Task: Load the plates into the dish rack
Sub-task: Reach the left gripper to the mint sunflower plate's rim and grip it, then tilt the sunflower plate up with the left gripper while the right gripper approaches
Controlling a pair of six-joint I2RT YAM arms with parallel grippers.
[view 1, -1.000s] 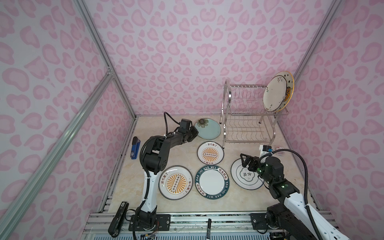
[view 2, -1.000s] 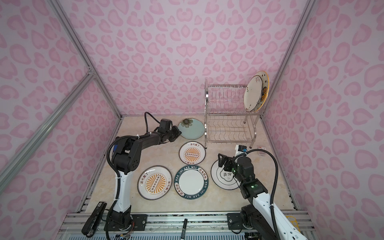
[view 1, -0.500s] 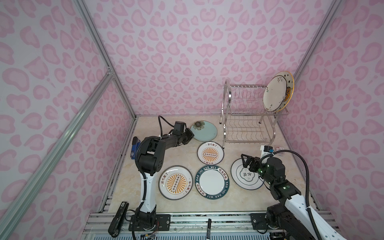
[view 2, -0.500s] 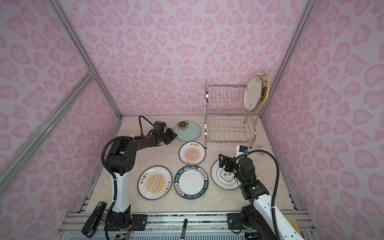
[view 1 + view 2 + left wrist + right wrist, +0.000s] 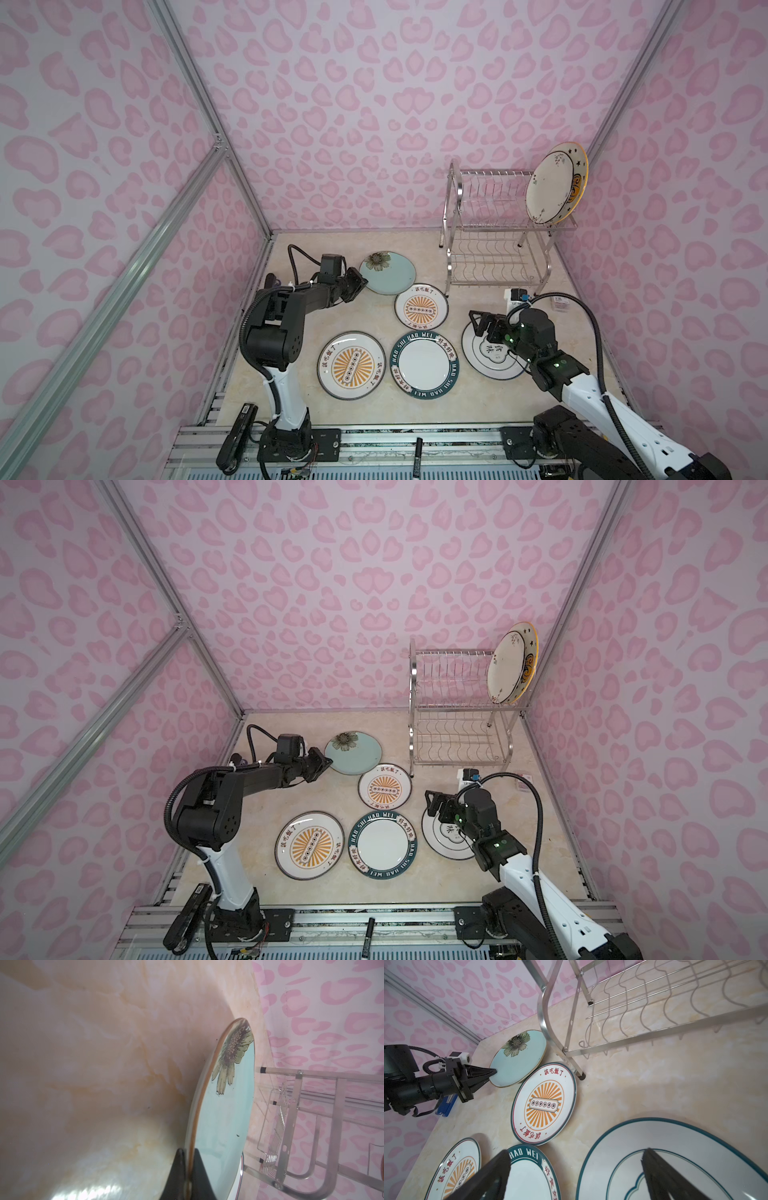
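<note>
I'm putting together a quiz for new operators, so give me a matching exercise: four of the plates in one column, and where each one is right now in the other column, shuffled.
Plates
1. pale blue flower plate
2. star plate
3. teal lettered plate
4. emblem plate

Places
A. flat on the table, nearest the open right hand
B. standing on edge at the right end of the dish rack's top tier
C. rim pinched in the shut left hand
D. flat between the large sunburst plate and the emblem plate

Pairs: 1-C, 2-B, 3-D, 4-A
</note>
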